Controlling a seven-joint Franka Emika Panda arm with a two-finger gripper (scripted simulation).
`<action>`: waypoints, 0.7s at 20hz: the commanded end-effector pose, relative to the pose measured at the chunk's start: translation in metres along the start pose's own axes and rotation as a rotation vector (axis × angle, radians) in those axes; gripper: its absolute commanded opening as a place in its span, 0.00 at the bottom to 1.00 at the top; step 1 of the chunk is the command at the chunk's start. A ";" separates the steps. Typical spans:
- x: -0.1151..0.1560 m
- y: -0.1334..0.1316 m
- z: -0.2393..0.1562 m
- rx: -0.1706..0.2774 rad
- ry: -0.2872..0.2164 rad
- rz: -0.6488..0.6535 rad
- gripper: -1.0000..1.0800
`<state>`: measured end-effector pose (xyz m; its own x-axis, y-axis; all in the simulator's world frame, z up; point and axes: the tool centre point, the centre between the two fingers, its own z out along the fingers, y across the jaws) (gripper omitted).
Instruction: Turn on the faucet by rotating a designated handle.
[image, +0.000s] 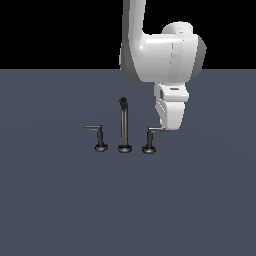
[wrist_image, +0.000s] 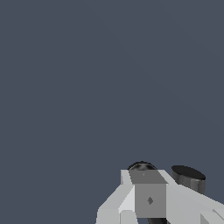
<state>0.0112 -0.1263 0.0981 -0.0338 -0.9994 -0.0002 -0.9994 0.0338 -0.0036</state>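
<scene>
The faucet (image: 124, 125) stands on the grey floor as three dark pieces: a tall spout with a curved tip and a lever on either side. The designated handle (image: 149, 139) is the lever on the exterior view's right, its thin bar pointing right. My gripper (image: 167, 128) hangs at the outer end of that bar, touching or covering its tip. In the wrist view the fingers (wrist_image: 150, 197) form one joined grey block with no gap, so they are shut on nothing. Two dark rounded faucet parts (wrist_image: 188, 176) peek out behind them; which parts they are is unclear.
The twin lever (image: 100, 137), its bar pointing left, stands on the far side of the spout from my gripper. The white arm (image: 160, 50) comes down from above. Flat grey floor (image: 125, 210) surrounds the faucet.
</scene>
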 end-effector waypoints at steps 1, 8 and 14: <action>0.005 0.010 0.000 -0.003 0.000 0.002 0.00; 0.000 0.018 0.000 0.005 -0.001 -0.006 0.00; -0.003 0.039 0.000 0.001 0.000 -0.003 0.00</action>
<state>-0.0157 -0.1250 0.0982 -0.0313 -0.9995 0.0022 -0.9993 0.0313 -0.0195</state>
